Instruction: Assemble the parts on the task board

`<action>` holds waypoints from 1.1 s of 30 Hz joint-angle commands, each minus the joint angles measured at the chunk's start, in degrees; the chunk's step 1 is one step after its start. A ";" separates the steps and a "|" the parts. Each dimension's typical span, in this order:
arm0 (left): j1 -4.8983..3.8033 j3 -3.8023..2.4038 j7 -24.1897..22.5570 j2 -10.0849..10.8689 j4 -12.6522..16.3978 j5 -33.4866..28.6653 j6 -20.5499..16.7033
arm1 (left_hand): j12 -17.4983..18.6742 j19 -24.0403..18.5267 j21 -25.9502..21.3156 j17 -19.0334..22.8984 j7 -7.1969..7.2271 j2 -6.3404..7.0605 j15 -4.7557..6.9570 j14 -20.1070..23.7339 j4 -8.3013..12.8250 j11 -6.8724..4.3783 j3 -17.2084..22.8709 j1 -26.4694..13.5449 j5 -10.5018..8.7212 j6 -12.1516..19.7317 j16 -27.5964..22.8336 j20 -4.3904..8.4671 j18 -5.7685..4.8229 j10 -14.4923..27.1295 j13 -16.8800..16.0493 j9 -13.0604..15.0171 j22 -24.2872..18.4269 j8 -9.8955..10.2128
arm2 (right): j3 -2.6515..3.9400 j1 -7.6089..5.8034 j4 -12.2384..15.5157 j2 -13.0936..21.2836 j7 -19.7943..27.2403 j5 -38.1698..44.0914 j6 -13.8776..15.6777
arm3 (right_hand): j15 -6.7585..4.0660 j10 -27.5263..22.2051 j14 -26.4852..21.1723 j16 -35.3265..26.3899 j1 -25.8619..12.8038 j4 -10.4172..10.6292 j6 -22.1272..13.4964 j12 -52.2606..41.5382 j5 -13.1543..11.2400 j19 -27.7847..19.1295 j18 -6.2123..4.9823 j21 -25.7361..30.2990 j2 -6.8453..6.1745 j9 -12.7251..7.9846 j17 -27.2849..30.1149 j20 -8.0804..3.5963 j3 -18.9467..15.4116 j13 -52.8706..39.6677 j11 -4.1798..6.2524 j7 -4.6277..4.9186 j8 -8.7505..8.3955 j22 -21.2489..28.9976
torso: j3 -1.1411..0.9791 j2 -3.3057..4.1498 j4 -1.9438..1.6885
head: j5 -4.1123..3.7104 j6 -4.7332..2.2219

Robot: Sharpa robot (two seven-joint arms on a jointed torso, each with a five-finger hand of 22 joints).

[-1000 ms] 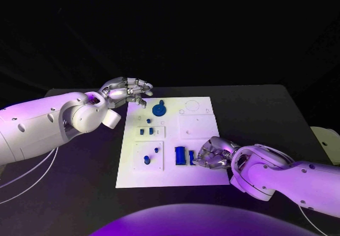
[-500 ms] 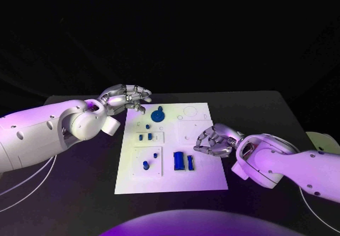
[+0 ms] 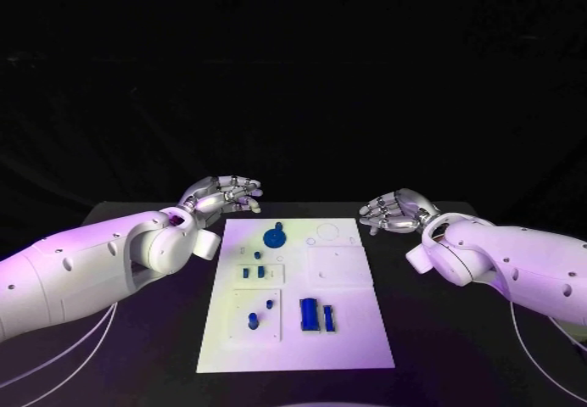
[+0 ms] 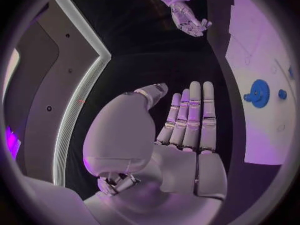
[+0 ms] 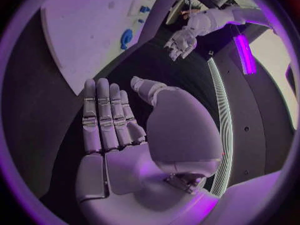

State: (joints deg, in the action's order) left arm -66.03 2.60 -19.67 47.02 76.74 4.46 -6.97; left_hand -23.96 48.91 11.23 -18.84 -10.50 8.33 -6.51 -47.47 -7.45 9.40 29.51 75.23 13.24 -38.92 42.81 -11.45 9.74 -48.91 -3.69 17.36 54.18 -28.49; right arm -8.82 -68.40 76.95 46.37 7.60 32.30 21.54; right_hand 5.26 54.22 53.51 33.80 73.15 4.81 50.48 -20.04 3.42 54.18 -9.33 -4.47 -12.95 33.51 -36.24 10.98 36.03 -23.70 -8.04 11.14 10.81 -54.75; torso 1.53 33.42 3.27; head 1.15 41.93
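The white task board (image 3: 349, 339) lies in the middle of the black table. On it sit a blue gear (image 3: 276, 237), small blue pieces (image 3: 254, 273) and two blue bars (image 3: 310, 315) toward the near end. My left hand (image 3: 226, 195) hovers off the board's far left corner, fingers straight, holding nothing. My right hand (image 3: 398, 210) hovers off the far right corner, also empty. The left wrist view shows the flat left hand (image 4: 187, 125), the gear (image 4: 257, 92) and the other hand (image 4: 184, 15). In the right wrist view the right hand (image 5: 109, 125) is flat beside the board (image 5: 81, 30).
Black table surface (image 3: 465, 339) runs along both sides of the board. My two white arms reach in from either side, the left forearm (image 3: 110, 263) and the right forearm (image 3: 514, 263) lying beside the board's long edges.
My right hand has left the board's near right part and moved back past its far right corner. The left hand stays by the far left corner. The camera view has shifted.
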 commanded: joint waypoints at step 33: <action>5.22 -2.24 -9.51 -2.91 9.91 -4.39 -32.21 | 23.96 -48.91 -11.23 18.84 10.50 -8.33 6.51 47.47 7.45 -9.40 -29.51 -75.23 -13.24 38.92 -42.81 11.45 -9.74 48.91 3.69 -17.36 -54.18 28.49 | 8.30 7.75 11.61 -1.92 21.43 -31.23 20.98 | -5.26 -54.22 -53.51 -33.80 -73.15 -4.81 -50.48 20.04 -3.42 -54.18 9.33 4.47 12.95 -33.51 36.24 -10.98 -36.03 23.70 8.04 -11.14 -10.81 54.75 | -1.53 -2.24 -3.27 | -1.15 -7.56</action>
State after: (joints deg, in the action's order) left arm -60.87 0.45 -27.03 44.03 85.93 0.19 -30.83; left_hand -0.39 1.11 0.35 -0.23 -0.11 0.20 -0.23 -1.02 -0.16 0.00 0.86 3.68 0.41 -1.01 0.65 -0.21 1.21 -1.23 -0.14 0.29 0.81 -0.75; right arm -0.58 -60.80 88.01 44.34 24.83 5.29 36.28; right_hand 0.16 1.38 1.27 0.44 3.29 -0.01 1.30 -0.38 0.30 1.18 -0.78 -0.28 -0.17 0.53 -0.46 0.31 1.02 -0.17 -0.27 0.30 0.41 -0.68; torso 0.05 31.20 0.08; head 0.01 34.40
